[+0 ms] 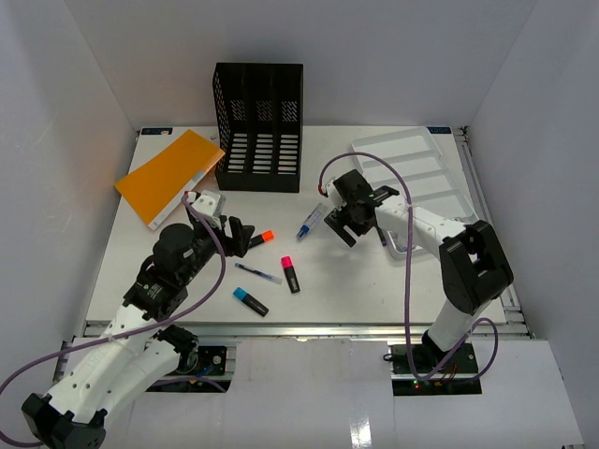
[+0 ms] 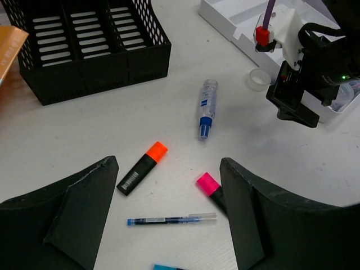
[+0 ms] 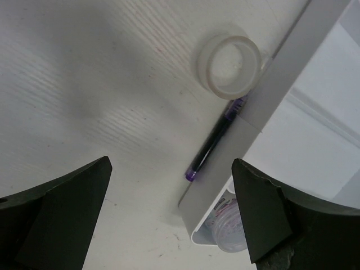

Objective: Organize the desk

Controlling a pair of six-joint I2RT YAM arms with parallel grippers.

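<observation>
**Editor:** What does the wide shot show?

**Arms:** The desk [image 1: 374, 299], white and walled in, lies beneath both my arms. A black mesh file rack [image 1: 260, 126] stands at the back. An orange folder [image 1: 168, 176] lies flat to its left, and a white compartmented tray [image 1: 412, 168] sits at back right.

**Editor:** And your fingers?

**Arms:** My left gripper [image 2: 167, 185] hangs spread wide, gripping nothing, above the loose markers. I judge it is not lined up to pick one. My right gripper [image 3: 169, 169], equally wide and empty-handed, hovers by the tray's near wall. It is probably there for the tape roll [image 3: 232, 63] or the purple pen [image 3: 216, 140] lying against that wall.

**Editor:** What is in the containers?

**Arms:** The rack's slots look bare where I can see them. The tray holds a small clear item near one corner; I cannot tell what it is.

**Editor:** What is loose on the desk?

**Arms:** A blue-capped clear tube [image 2: 206, 108], an orange highlighter [image 2: 142, 167], a pink highlighter [image 2: 208, 184], a blue highlighter [image 1: 250, 301] and a thin blue pen [image 2: 171, 219].
</observation>
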